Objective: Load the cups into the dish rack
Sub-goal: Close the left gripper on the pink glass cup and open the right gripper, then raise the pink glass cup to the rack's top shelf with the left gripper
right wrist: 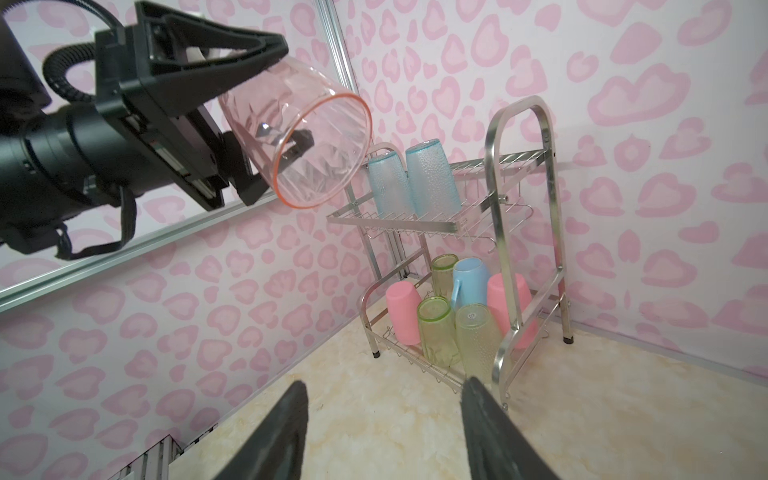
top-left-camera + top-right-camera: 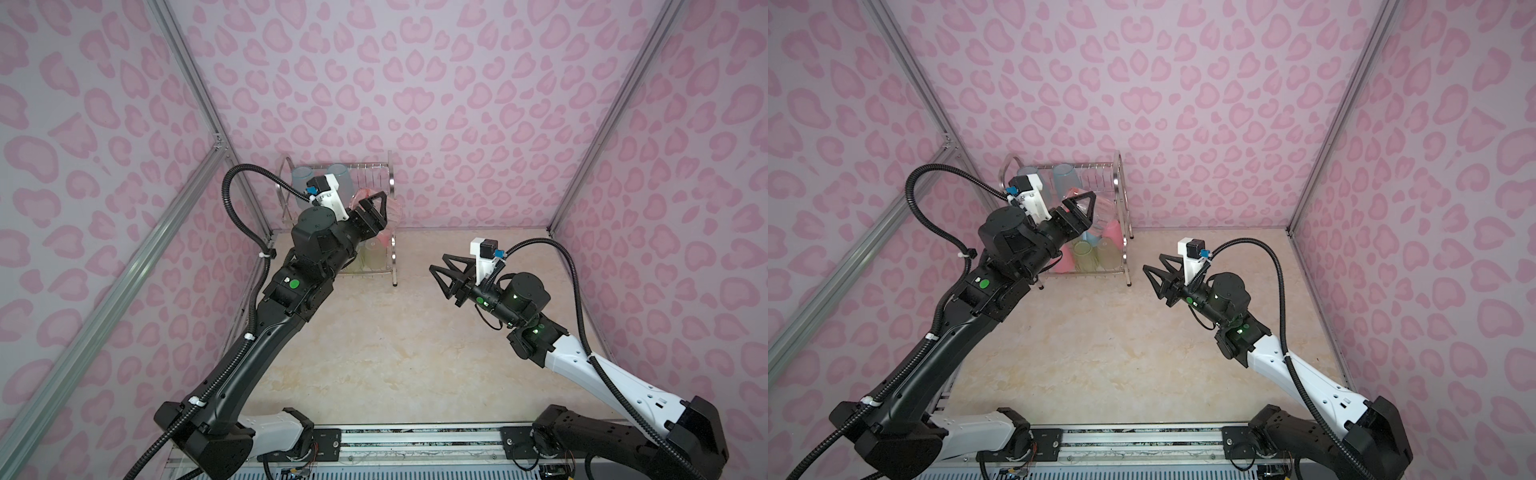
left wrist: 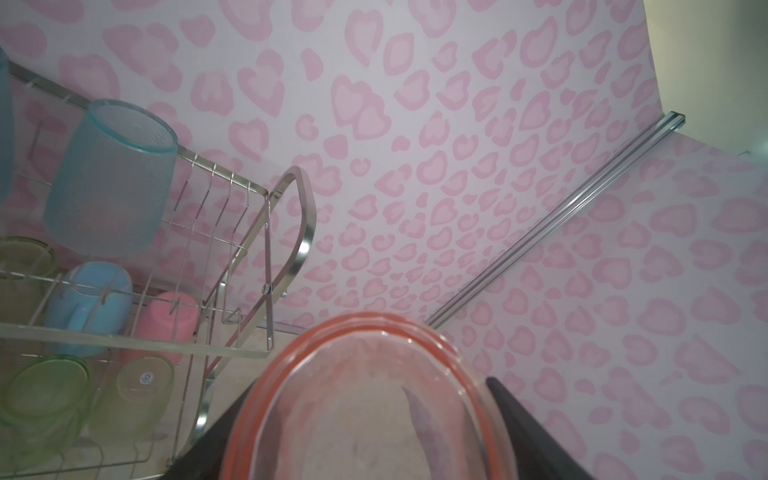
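walls (image 2: 415, 83): lilac, pink heart-spot print | floor (image 2: 374, 353): cream marble-look | corner posts (image 2: 195, 83): aluminium | light: even

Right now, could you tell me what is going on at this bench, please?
The left gripper holds the clear peach cup tilted on its side near the upper shelf of the dish rack. Eight other cups sit upside down in the rack: two teal above, six below. The right gripper hangs open and empty.
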`<state>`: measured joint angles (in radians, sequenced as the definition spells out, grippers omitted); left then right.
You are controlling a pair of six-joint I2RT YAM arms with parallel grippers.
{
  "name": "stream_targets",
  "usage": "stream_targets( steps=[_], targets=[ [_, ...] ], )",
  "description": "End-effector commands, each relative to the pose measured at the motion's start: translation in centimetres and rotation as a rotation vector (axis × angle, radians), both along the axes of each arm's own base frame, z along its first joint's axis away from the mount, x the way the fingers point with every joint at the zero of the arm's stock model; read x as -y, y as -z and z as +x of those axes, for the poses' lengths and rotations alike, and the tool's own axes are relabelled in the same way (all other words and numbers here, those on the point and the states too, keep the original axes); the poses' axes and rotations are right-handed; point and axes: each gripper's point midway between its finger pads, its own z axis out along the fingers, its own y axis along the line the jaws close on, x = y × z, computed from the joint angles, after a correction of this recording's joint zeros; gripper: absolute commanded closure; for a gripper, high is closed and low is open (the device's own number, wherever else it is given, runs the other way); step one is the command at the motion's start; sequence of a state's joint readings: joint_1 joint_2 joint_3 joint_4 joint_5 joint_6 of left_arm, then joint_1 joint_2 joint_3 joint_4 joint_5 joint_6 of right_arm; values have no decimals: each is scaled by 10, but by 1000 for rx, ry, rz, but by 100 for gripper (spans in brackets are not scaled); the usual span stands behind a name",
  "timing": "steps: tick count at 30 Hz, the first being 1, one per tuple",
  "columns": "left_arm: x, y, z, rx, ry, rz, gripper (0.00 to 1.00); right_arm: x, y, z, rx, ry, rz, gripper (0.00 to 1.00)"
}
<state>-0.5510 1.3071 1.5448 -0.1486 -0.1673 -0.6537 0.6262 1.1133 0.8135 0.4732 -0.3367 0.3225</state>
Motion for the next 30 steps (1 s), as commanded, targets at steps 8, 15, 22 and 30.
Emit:
stream_targets(
  steps=[8,15,22,30],
  targets=[
    [-22,-13,48,59,-193,320,38,5,-4,-5,59,14,-62,42],
    [-33,-12,90,30,-259,393,38,7,-4,-7,61,18,-70,42],
    [-43,3,133,-11,-289,431,38,8,-1,-7,55,22,-82,42],
    [-31,27,171,-56,-278,485,37,8,-3,-6,59,29,-76,42]
  ],
)
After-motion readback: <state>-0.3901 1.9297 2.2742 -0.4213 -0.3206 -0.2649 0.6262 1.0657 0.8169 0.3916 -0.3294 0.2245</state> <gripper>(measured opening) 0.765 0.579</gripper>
